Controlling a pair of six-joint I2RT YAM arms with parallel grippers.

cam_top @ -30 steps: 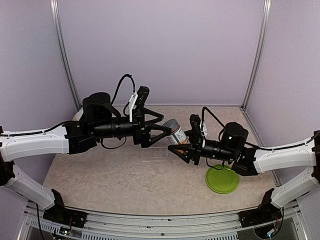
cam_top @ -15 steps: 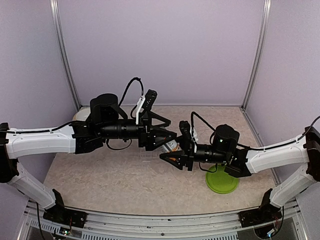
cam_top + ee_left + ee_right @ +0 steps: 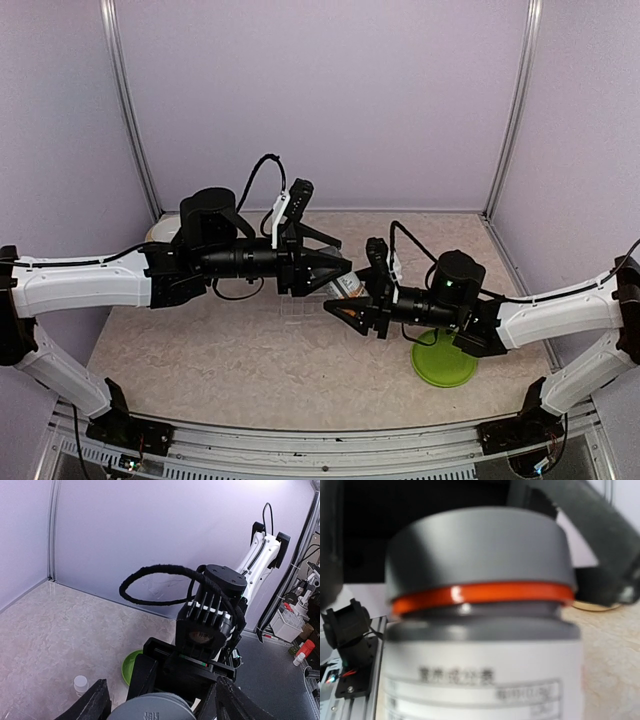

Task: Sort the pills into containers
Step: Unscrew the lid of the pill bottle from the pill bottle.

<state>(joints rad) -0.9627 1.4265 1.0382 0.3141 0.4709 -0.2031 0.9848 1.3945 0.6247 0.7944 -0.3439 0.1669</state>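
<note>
A grey-capped bottle with an orange ring (image 3: 480,630) is held above the table, with my right gripper (image 3: 340,305) shut on its body. It fills the right wrist view and hides those fingers. My left gripper (image 3: 343,270) faces it cap-on. In the left wrist view the grey cap (image 3: 150,709) sits between the left fingers (image 3: 95,702), with a gap still showing on the right side. The clear compartment box, the container (image 3: 296,311), lies flat on the table under both grippers, partly hidden. No pills can be made out.
A green round lid (image 3: 443,360) lies on the table under the right forearm. A small white bottle (image 3: 80,684) stands on the table near it. Lilac walls close the back and both sides.
The right gripper has carried the bottle slightly left to meet the left gripper. The left arm has reached right, and its jaws have narrowed around the cap.
</note>
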